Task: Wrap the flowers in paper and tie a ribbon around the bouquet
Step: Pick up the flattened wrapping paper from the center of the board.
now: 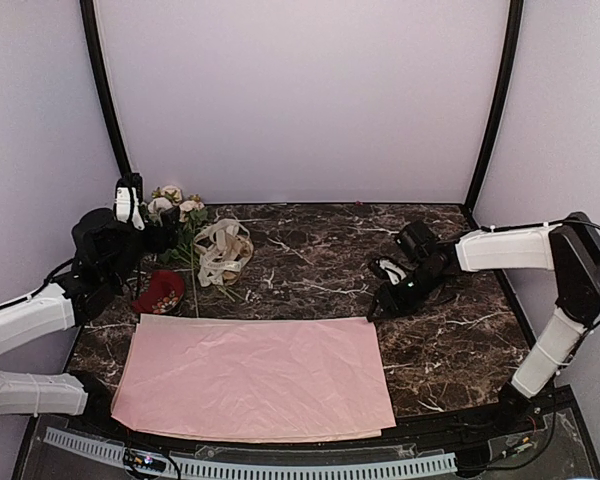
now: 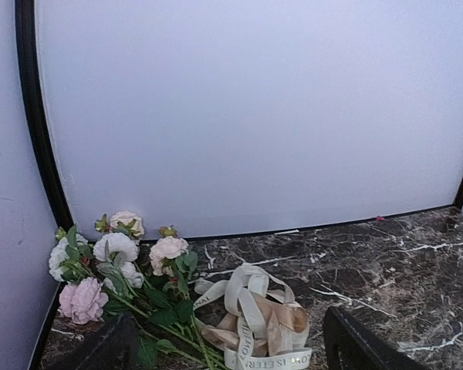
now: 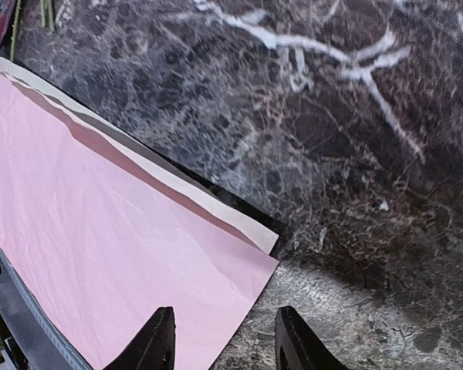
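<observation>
I judge the job barely begun. The paper (image 1: 255,375) lies flat and unfolded along the near edge of the table (image 1: 320,250), on top of a cream sheet (image 3: 216,204), and nothing is on it. The flowers (image 2: 116,254) lie loose in the far-left corner. The ribbon (image 2: 282,317) is just beside them, mixed into a pale tangle (image 2: 247,297).

My left fingers (image 2: 355,348) stand wide apart and empty, facing the flowers. My right fingers (image 3: 156,343) are also apart, low over the paper's far-right corner, and I can see nothing gripped between them.

I have yet to move the flowers onto the paper, wrap them and tie the ribbon.
</observation>
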`<state>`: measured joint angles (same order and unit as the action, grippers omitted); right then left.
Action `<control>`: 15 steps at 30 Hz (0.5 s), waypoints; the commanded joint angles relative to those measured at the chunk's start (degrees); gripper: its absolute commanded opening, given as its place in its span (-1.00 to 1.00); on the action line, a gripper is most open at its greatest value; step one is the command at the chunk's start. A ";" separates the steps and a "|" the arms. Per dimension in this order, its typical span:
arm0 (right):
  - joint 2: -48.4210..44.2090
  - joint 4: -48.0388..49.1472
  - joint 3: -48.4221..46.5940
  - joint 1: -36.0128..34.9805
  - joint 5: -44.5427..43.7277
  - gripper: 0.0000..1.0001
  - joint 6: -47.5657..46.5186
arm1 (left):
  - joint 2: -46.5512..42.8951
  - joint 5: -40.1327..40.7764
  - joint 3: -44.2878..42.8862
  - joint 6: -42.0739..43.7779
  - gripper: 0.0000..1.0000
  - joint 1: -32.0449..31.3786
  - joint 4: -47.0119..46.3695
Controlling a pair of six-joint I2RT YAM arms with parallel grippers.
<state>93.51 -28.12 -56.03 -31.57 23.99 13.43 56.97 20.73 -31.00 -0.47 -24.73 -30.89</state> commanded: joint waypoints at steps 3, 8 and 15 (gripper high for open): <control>2.39 -2.09 1.40 -0.46 1.59 -0.10 -1.00 | -3.47 -4.99 -6.10 -15.12 0.64 -4.59 30.52; 2.81 2.13 3.73 -0.50 5.35 -0.10 2.72 | -1.23 -11.00 -5.43 -16.54 0.61 -7.22 29.85; 4.69 4.72 5.22 -0.50 6.69 -0.14 5.41 | 2.18 -16.61 -3.68 -17.80 0.62 -7.61 29.00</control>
<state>97.32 -25.91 -51.72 -31.81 29.15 16.62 59.77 8.51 -36.58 -16.16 -32.16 -2.37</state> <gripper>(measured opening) 0.435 0.812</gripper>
